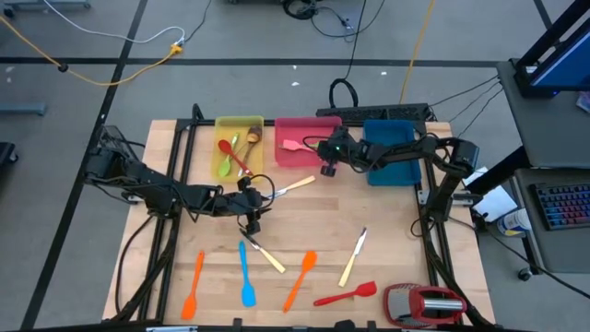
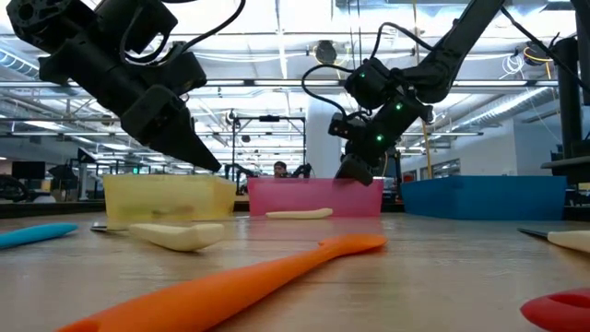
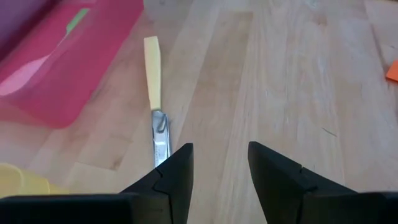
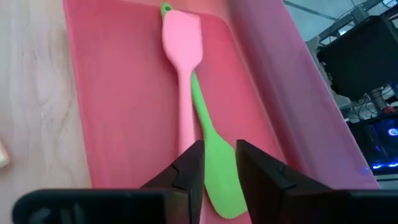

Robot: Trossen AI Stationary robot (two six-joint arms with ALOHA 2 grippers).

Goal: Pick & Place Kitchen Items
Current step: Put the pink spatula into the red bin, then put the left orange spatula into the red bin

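A pink spatula (image 4: 183, 68) and a green spatula (image 4: 214, 162) lie crossed in the pink tray (image 4: 118, 99), the green handle under the pink one. My right gripper (image 4: 219, 165) hangs at the tray's near right corner (image 1: 328, 168), its fingers slightly apart on either side of the green blade. My left gripper (image 3: 221, 168) stands open above the bare table (image 1: 251, 217), left of centre. A cream-handled knife (image 3: 154, 87) lies flat just ahead of it, blade toward the gripper. Nothing is between the left fingers. My right gripper comes slanting down from the table's right side over the green spatula's blade end (image 4: 219, 190), which fills the gap between the fingers. I cannot tell whether the fingers touch it. The spatula lies on the tray floor.
A yellow tray (image 1: 238, 124) with spoons and a blue tray (image 1: 392, 148) flank the pink one at the far edge. Near the front lie two orange spatulas (image 1: 300, 277), a blue one (image 1: 246, 277), a red one (image 1: 346, 295), two cream knives (image 1: 352, 258) and a red-and-silver gadget (image 1: 424, 304).
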